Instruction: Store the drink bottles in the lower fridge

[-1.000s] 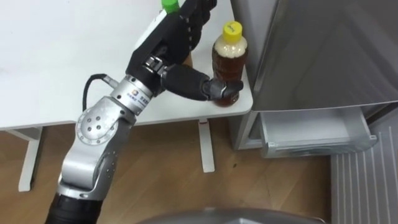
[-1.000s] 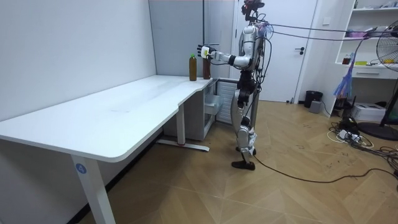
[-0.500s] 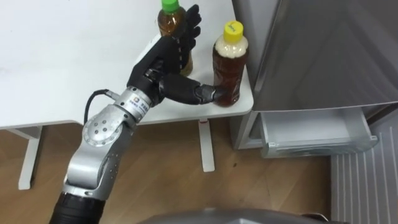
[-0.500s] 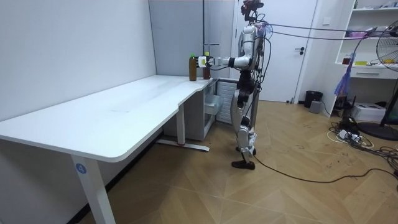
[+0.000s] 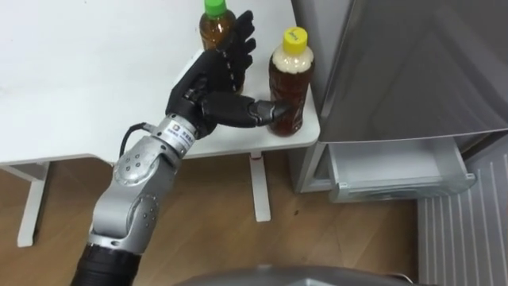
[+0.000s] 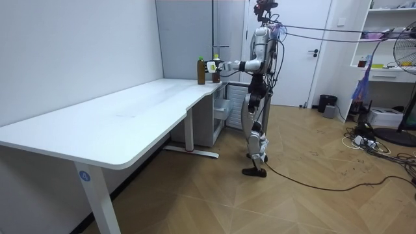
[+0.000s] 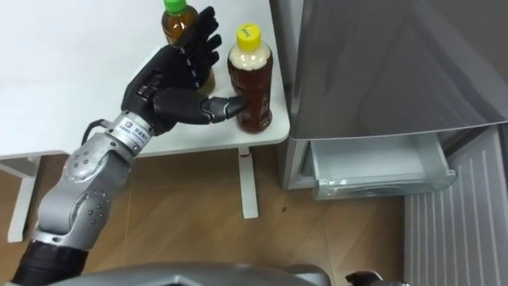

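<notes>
Two drink bottles stand at the right end of the white table (image 5: 79, 87). One has a yellow cap (image 5: 290, 81) and holds brown drink; the other has a green cap (image 5: 215, 22) and stands behind my fingers. My left hand (image 5: 208, 86) is open between them, fingers straight and pointing up past the green-capped bottle, thumb stretched out with its tip against the lower side of the yellow-capped bottle. In the room view I stand at the table's end beside the grey fridge, left hand (image 6: 212, 65) held out at the bottles (image 6: 201, 70).
The grey fridge (image 5: 405, 63) rises just right of the table's edge. Its lower drawer (image 5: 397, 168) is pulled out, white inside. Wooden floor and a white table leg (image 5: 260, 187) lie below.
My left hand has come down and off the green-capped bottle, which now shows. The thumb stays at the yellow-capped bottle's lower side. The bottles have not moved.
</notes>
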### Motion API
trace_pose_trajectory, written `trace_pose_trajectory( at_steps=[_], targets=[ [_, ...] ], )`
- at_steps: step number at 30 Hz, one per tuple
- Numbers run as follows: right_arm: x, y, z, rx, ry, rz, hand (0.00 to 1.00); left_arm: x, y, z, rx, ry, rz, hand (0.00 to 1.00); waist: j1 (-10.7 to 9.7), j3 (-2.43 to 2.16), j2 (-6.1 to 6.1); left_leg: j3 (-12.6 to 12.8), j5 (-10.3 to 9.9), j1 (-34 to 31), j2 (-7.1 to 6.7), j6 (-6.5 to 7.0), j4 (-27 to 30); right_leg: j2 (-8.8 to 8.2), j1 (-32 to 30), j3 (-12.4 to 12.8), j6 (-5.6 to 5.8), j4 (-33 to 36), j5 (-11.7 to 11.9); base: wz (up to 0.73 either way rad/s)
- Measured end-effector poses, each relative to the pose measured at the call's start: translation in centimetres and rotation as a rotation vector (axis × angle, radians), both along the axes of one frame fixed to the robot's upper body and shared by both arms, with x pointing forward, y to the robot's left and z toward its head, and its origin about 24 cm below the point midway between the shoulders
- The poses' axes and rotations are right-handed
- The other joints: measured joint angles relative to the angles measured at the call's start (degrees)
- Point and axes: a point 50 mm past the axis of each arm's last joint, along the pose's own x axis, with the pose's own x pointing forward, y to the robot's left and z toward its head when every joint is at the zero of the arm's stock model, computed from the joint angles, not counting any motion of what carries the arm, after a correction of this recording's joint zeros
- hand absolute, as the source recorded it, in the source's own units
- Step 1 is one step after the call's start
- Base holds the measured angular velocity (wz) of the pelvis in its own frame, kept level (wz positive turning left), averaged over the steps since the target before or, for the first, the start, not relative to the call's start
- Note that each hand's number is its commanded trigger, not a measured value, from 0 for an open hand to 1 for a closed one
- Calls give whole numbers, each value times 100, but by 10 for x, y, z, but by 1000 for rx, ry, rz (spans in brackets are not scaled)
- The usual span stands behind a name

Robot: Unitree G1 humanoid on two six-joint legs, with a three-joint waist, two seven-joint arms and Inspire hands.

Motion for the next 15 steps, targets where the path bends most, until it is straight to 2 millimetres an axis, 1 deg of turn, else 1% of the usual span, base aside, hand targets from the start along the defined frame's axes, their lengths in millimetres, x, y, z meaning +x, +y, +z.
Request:
trace_pose_trajectory(
  at_steps=[4,7,10,12,14,15],
  targets=[
    [-1,1,0,4,1,-8,0,5,-1,4,3,-13,7,0,-3,-8,16,2,0,2,5,0,-1,5,-6,1,-5,1,3,-1],
    [-2,1,-1,2,0,-22,0,12,-2,7,9,-24,10,0,-25,-14,53,-1,0,-5,22,0,-3,19,-5,3,-21,-2,14,0],
    [-3,1,-1,1,0,-43,0,17,-4,12,10,-46,1,0,-42,7,88,-1,0,-11,44,-1,-8,41,-9,3,-34,-11,21,0],
    [-3,0,-1,-7,5,-47,0,18,-4,13,9,-49,-3,0,-84,17,137,1,0,-13,49,-1,-11,47,-14,-1,-35,-14,22,0],
    [-4,0,-1,-11,7,-47,0,18,-4,13,8,-48,-3,0,-133,22,162,3,0,-14,48,-1,-16,47,-19,-3,-35,-14,22,0],
    [-4,0,-1,-10,9,-48,0,18,-4,13,7,-48,-3,0,-148,13,184,3,0,-12,48,-1,-17,47,-20,-2,-35,-14,22,0]
  ],
)
